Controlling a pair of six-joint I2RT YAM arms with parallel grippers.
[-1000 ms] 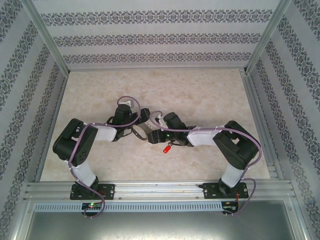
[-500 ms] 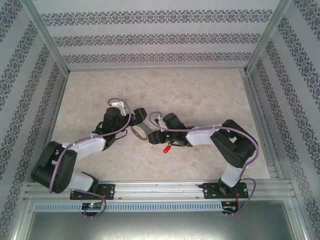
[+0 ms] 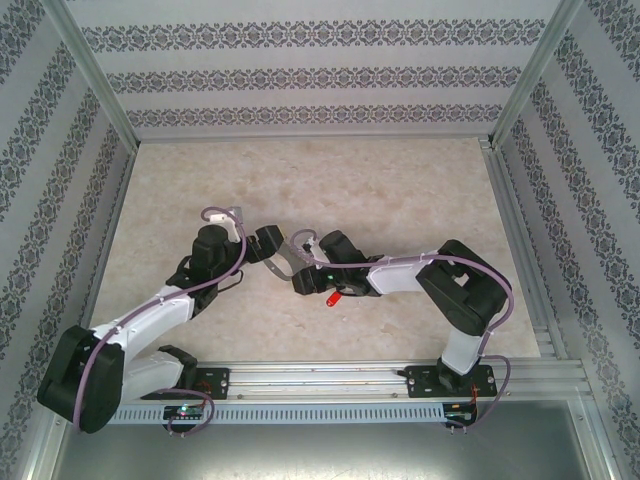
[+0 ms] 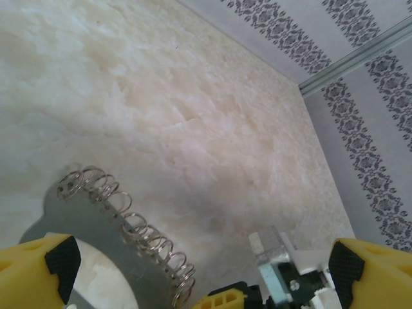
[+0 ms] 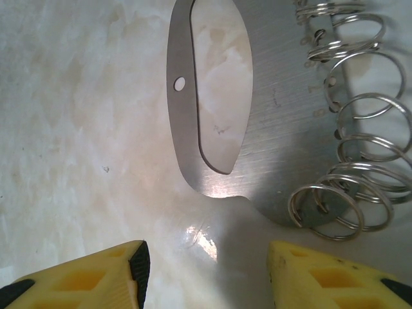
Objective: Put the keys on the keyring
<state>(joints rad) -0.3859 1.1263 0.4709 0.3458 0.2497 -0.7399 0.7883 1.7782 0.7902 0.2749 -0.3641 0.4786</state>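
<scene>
The keyring [image 5: 270,122] lay flat on the marbled beige table [image 3: 400,190], patterned walls [image 3: 300,70] around it and the red key [image 3: 333,298] near it. The left gripper [image 4: 205,261] gaped wide. The right gripper [image 5: 206,273] stood apart too, clamping nothing.

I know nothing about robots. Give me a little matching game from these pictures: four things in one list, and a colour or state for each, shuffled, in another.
Things:
1. key
2. keyring
3. left end effector
4. table

Descriptions:
A. pale marbled surface
B. red head, lying on the table
C. grey metal with a row of wire rings
D. yellow, spread wide open

Pairs: 1-B, 2-C, 3-D, 4-A
</scene>
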